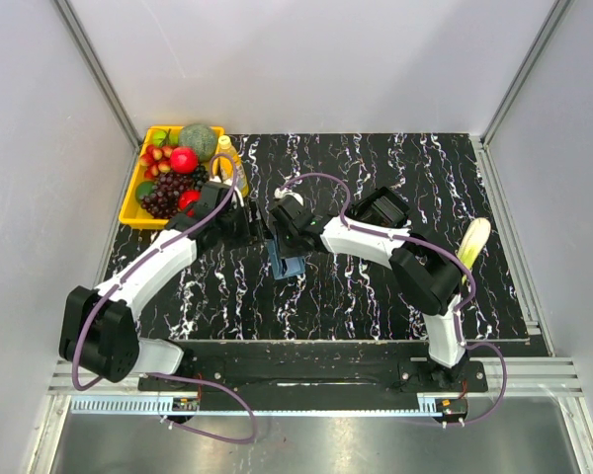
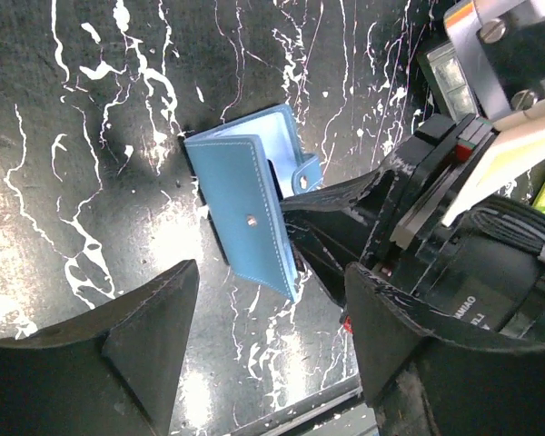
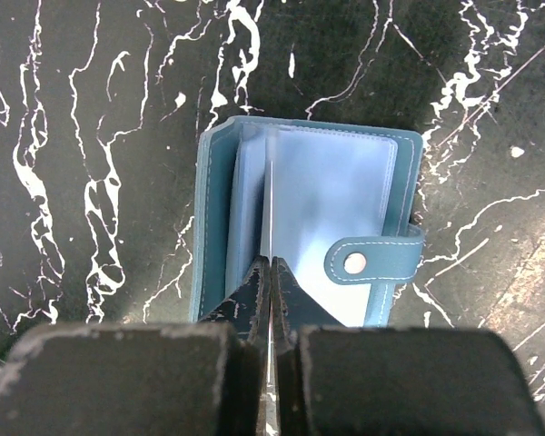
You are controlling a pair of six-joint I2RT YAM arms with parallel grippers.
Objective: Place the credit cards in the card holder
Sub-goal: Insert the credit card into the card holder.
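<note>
Card holder (image 3: 327, 209) lies part open mid-table on black, white-veined marble table (image 1: 346, 296). Blue stitched cover, clear plastic sleeves inside, snap tab (image 3: 372, 262) with metal stud. My right gripper (image 3: 271, 272) pinched tight on thin sheet (image 3: 269, 200) standing edge-on inside holder; card or sleeve, cannot tell. My left gripper (image 2: 272, 291) spread wide, holding nothing, just beside holder, right wrist crowding it. Yellow fruit tray (image 1: 130, 207) back left, ear of corn right.

Left end effector (image 2: 268, 304) stands spread wide, right end effector (image 3: 271, 272) seems pinched shut, arms angled inward.
</note>
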